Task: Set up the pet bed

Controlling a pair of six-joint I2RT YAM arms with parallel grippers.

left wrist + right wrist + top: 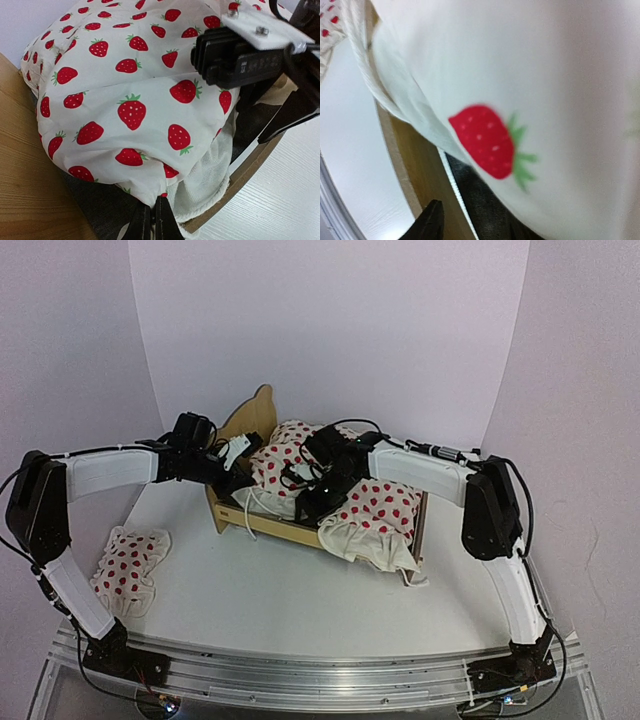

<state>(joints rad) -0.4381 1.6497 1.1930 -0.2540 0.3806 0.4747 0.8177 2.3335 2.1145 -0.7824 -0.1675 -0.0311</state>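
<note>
The pet bed (260,412) stands mid-table, its scalloped headboard at the far left end. A cream strawberry-print cloth (375,508) lies bunched over it and hangs over the near right side. My left gripper (238,483) is at the headboard end. In the left wrist view its jaws (152,216) are shut on the cloth's (130,90) lower edge, above the dark mattress (97,210). My right gripper (306,502) is on the cloth at mid-bed. In the right wrist view one finger (430,222) shows over the wooden rail (417,170). The other finger's tip shows against the dark mattress.
A small strawberry-print pillow (130,566) lies on the table at the near left, beside my left arm. The right gripper's black body (240,55) is close above the cloth in the left wrist view. White walls curve round the back of the table.
</note>
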